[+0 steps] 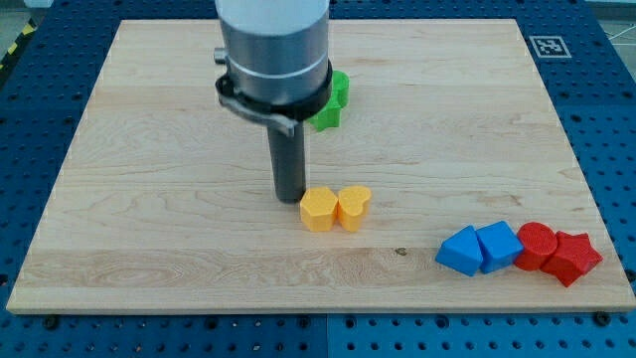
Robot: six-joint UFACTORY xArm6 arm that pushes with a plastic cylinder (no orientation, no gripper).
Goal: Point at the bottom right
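My tip (pixel 290 198) rests on the wooden board (pixel 149 149) just left of a yellow hexagon block (pixel 318 210), close to touching it. A yellow heart block (pixel 353 207) sits against the hexagon's right side. At the view's bottom right lie a blue triangular block (pixel 460 250), a blue cube-like block (pixel 498 245), a red cylinder block (pixel 537 244) and a red star block (pixel 571 257), packed in a row. A green star block (pixel 333 102) sits behind the rod, partly hidden by the arm.
The arm's grey body (pixel 273 45) covers the board's top middle. A fiducial marker (pixel 546 45) sits off the board at the view's top right. The board lies on a blue perforated table (pixel 616 119).
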